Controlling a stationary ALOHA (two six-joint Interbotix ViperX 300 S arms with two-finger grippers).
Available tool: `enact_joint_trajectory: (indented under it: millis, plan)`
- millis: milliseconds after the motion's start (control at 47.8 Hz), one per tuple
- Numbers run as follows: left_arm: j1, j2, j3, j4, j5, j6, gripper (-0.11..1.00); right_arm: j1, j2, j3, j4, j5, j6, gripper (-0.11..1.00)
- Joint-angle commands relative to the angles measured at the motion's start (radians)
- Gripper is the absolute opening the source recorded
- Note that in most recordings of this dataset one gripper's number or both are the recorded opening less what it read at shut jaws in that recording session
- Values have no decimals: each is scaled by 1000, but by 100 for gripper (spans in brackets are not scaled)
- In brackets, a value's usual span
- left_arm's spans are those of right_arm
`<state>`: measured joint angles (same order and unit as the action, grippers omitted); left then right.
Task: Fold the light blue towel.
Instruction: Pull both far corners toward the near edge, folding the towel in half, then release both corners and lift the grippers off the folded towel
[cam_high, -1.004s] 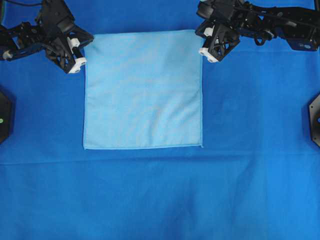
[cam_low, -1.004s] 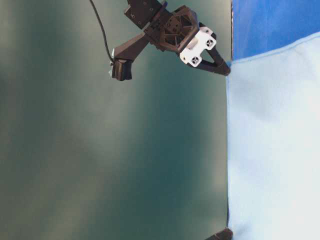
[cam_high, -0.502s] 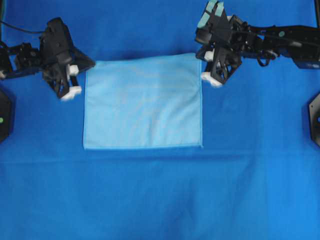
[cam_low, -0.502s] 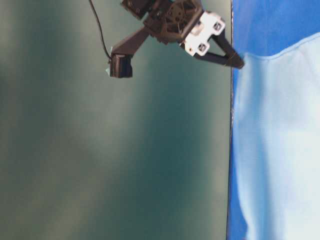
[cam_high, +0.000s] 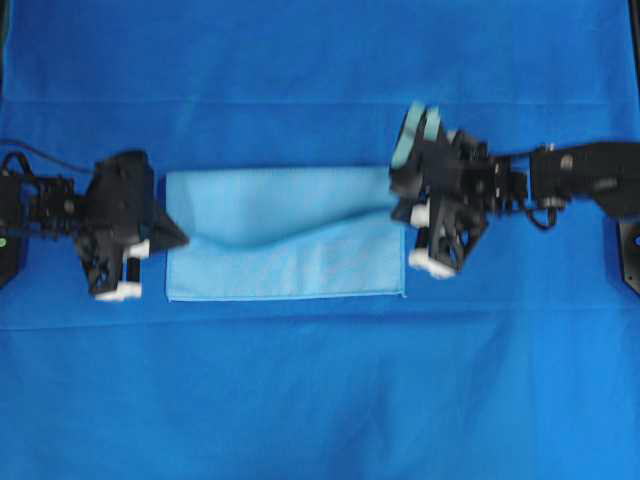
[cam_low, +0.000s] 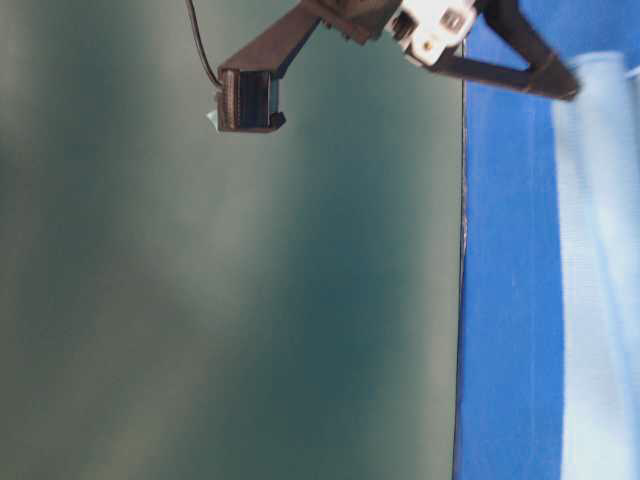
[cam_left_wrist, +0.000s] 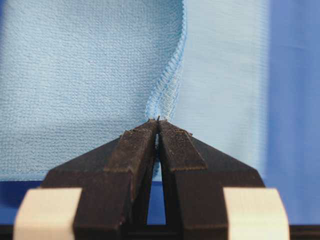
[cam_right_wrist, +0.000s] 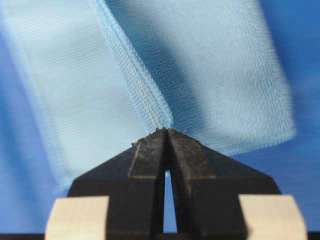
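Two robot arms hold the light blue towel (cam_high: 300, 255) by its far corners above a deep royal-blue sheet (cam_high: 320, 400) that covers the table. Seen from overhead, the left gripper (cam_high: 178, 240) sits at the towel's left edge and the right gripper (cam_high: 400, 205) at its right edge, with the lifted far hem strung between them and sagging toward the middle; that raised layer hangs over the half that lies flat on the sheet, whose near edge runs straight across the picture. The left wrist camera shows the left gripper (cam_left_wrist: 158, 121) with its black jaws pressed together on a stitched corner of the towel (cam_left_wrist: 90, 85), the hem curling up from the tips. The right wrist camera shows the same on the other side: the right gripper (cam_right_wrist: 167, 131) pinched tight on a hemmed corner, the cloth (cam_right_wrist: 220, 75) falling away on both sides of the fold. In the table-level view, which is turned on its side, a gripper (cam_low: 565, 88) reaches the blurred towel (cam_low: 600, 300) from the top of the frame, with a wrist camera (cam_low: 248, 100) hanging behind it against a dark green backdrop (cam_low: 200, 300).
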<state>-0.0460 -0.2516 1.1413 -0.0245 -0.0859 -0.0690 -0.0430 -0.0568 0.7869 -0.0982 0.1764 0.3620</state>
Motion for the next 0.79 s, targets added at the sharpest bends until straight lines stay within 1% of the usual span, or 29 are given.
enact_joint_trajectory:
  millis: [0, 125, 209, 314, 502, 774]
  plan:
    - [-49, 2, -21, -2, 17, -37, 2, 38, -17, -9, 2, -5, 21, 1]
    - [-107, 11, -28, -2, 40, -98, 2, 86, -14, -11, 2, -5, 74, 1]
    - [-129, 14, -32, -2, 48, -120, 2, 106, -11, -12, 2, -5, 100, 1]
    - [-135, 17, -32, -2, 48, -123, 2, 110, -8, -15, 0, -6, 114, 1]
    - [-144, 21, -37, -2, 32, -127, 2, 114, -6, -15, 2, -6, 118, 1]
    - [-132, 21, -38, -2, 5, -126, 2, 110, 2, -18, -3, -23, 118, 1]
